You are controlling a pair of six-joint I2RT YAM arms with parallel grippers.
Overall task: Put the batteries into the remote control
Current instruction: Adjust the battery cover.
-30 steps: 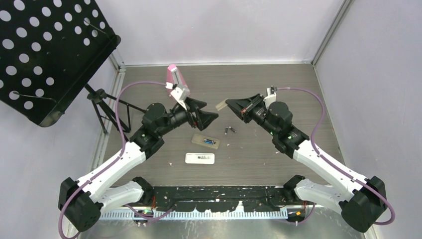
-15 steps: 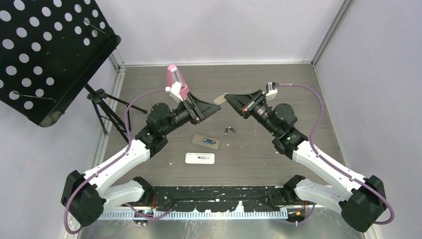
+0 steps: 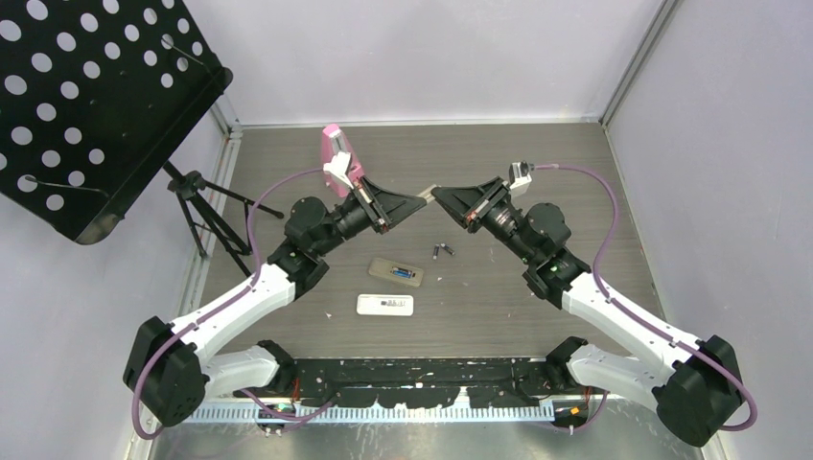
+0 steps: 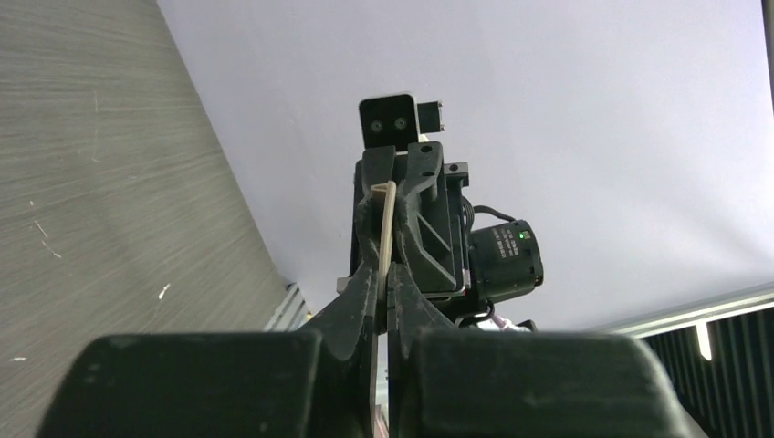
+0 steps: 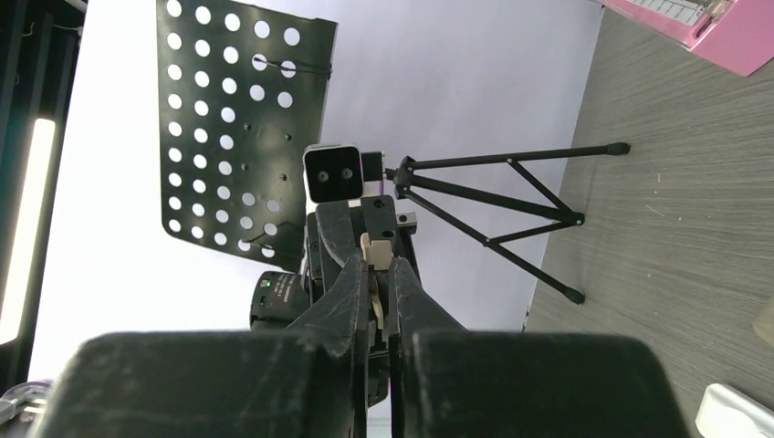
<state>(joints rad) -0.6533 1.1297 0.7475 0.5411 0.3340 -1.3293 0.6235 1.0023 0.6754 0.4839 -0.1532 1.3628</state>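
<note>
I have both arms raised on the overhead camera, meeting tip to tip above the far middle of the table [image 3: 575, 153]. The left gripper [image 3: 419, 200] has its jaws drawn almost together on a thin beige plate [image 3: 428, 191]. The right gripper [image 3: 438, 195] pinches the same plate from the opposite side, its jaws just as close. In my left wrist view the plate shows edge-on, running up from between my own fingers [image 4: 360, 292] into the other gripper's jaws. The plate hangs in the air, clear of the tabletop. The 2 dark batteries [image 3: 438, 252] lie side by side on the table, nearer the arm bases than the meeting grippers and a little to the right, touched by neither. Near them to the left a tan remote control [image 3: 396, 273] lies flat, with something bright blue in its middle; from this height I cannot tell whether that is a battery. Closer to the arm bases, just beside the tan one, lies a white remote [image 3: 384, 305] with small dark marks on its top face. A pink object [image 3: 336, 149] stands near the far edge behind the left arm. A black perforated music stand [image 3: 86, 105] on its tripod [image 3: 198, 180] stands at the table's left edge.
</note>
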